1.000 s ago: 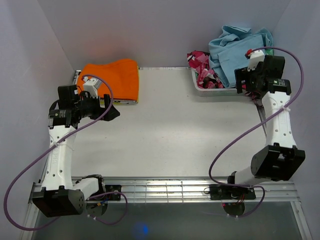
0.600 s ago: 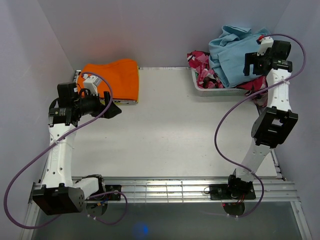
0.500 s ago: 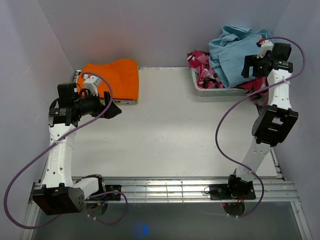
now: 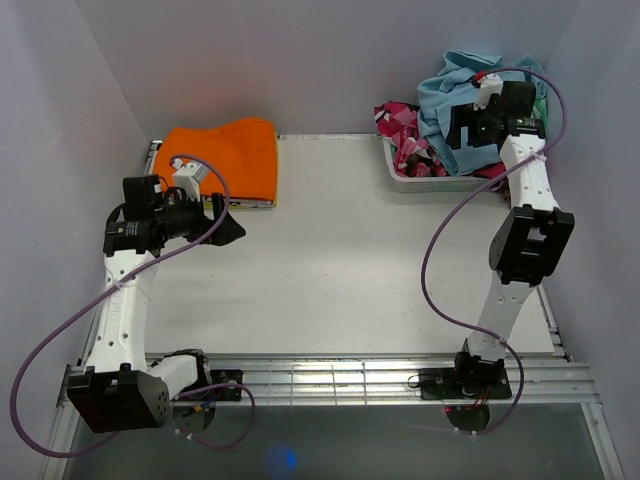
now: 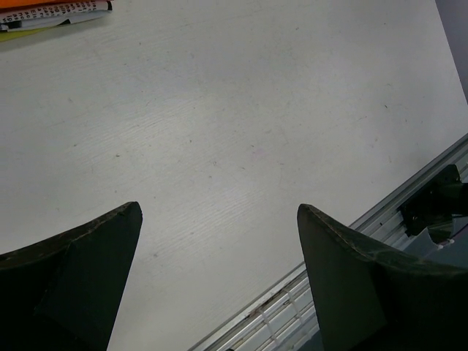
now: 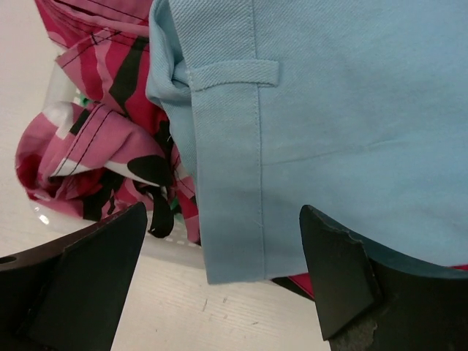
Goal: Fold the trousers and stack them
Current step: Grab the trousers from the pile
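At upper right, one pair of sky-blue trousers [image 4: 442, 98] lies heaped in a tray [image 4: 420, 182] on one pink camouflage garment [image 4: 400, 125], right gripper [image 6: 223, 219] over them, jaws spread. Left gripper's [image 5: 219, 212] jaws gape above the surface [image 4: 350, 250].

Trousers [image 4: 442, 98], far right: plain light sky-blue. Camouflage garment [image 4: 398, 122] beside them: pink, red, black, white patches. Folded garment [image 4: 235, 155], far left: plain orange. Worktop [image 4: 350, 260]: white, unpatterned.

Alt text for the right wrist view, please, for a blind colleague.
Light blue trousers fill most of the view, waistband and belt loop showing, draped over a pink camouflage garment. The right gripper's open fingers flank the waistband's lower edge.
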### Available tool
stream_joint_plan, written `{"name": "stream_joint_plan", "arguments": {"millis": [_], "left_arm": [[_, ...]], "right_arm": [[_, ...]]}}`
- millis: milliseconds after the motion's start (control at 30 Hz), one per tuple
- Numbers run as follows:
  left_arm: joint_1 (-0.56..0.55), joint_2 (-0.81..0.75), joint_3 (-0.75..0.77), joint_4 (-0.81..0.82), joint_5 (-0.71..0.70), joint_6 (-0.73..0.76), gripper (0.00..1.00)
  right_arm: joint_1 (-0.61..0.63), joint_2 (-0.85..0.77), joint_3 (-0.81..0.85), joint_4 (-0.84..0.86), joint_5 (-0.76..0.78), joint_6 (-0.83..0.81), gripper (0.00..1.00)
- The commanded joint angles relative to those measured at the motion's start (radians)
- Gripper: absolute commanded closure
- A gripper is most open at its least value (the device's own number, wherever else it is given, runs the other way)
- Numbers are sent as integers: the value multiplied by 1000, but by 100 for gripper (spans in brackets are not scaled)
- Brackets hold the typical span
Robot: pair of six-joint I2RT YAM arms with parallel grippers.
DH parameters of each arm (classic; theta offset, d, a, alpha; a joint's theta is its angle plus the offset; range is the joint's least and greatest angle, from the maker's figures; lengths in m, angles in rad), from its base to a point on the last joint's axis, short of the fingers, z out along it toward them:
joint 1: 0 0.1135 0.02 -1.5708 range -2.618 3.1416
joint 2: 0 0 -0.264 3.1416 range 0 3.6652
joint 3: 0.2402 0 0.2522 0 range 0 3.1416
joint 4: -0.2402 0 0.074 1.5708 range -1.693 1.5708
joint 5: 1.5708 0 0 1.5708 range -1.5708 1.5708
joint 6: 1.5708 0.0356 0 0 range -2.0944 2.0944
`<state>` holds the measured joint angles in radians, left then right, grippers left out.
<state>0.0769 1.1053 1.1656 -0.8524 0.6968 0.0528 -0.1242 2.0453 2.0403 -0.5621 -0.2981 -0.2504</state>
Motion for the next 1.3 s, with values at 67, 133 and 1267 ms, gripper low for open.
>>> {"name": "stream_joint_plan", "arguments": {"millis": [67, 133, 1267], "left_arm": [[1, -21, -21, 21, 24, 24, 2], [1, -21, -26, 18, 21, 28, 2], [1, -38, -23, 55, -191, -31, 2]], "right_arm": [[90, 58, 23, 122, 349, -29, 10], [116, 93, 27, 169, 450, -50, 10], [75, -286, 172, 367, 482, -76, 92]]}}
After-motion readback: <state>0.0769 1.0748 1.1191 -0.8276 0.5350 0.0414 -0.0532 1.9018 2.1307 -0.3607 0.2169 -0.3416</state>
